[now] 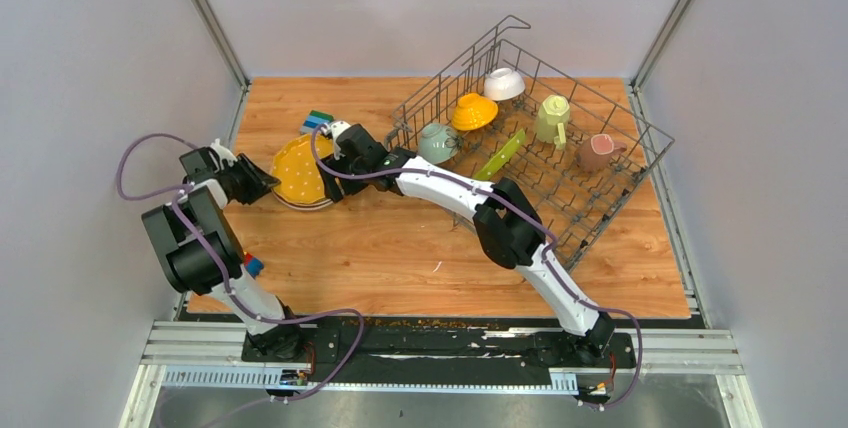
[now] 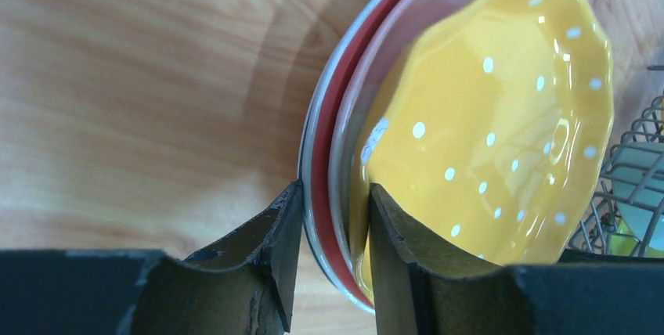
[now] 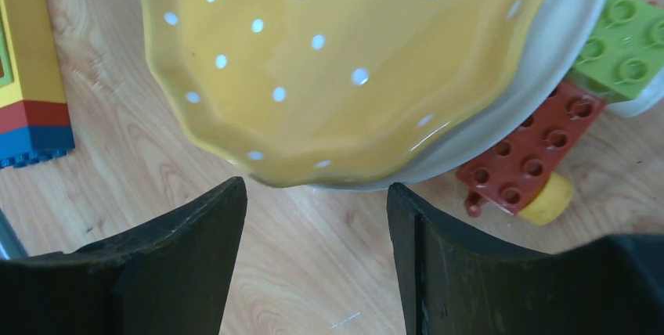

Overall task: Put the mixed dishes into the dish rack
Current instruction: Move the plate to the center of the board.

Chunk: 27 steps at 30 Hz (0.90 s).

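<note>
while straddling the rim of the plate stack (image 2: 317,131) with the left gripper (image 2: 335,194), jaws narrow, cannot tell if clamped yet. right gripper (image 3: 315,190) wide, empty, just short of the yellow dotted plate (image 3: 329,53). pickup step; next: clamp firmly, lift, carry to the dish rack (image 1: 580,188).

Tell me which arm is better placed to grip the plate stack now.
Left, most likely. The left fingers straddle the rim of the plate stack, topped by the yellow dotted plate. The right fingers stand open short of that plate's edge, only bare table between them.
</note>
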Motion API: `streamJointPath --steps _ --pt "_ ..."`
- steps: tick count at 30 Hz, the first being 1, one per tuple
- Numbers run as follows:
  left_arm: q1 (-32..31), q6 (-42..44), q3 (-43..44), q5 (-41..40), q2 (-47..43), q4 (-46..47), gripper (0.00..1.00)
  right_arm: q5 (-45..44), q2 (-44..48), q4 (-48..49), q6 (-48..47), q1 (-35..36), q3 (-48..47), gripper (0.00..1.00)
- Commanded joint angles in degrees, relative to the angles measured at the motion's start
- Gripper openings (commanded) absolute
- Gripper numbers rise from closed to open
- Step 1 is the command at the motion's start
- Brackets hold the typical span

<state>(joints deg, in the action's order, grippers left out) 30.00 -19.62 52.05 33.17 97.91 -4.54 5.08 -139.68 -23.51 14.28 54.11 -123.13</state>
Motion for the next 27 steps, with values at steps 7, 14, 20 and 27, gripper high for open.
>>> streamJointPath --steps 7,14,20,27 --pt "-1.35 -0.36 -10.71 -11.65 -12.41 -11.3 0.17 1.5 3.84 -0.42 2.26 0.63 0.91 0.65" --pt "-2.31 -4.58 -18.99 -12.57 -24.26 -10.37 0.0 1.54 6.67 -0.43 3.29 1.1 3.32 0.64" --pt "-2.4 -6.32 -21.97 -14.66 -36.4 -15.36 0.0 1.65 9.67 -0.33 3.37 2.27 6.47 0.63" --pt "-2.49 -10.24 -23.33 -17.92 -41.17 -16.88 0.24 1.99 12.65 0.53 3.95 2.5 7.0 0.64"
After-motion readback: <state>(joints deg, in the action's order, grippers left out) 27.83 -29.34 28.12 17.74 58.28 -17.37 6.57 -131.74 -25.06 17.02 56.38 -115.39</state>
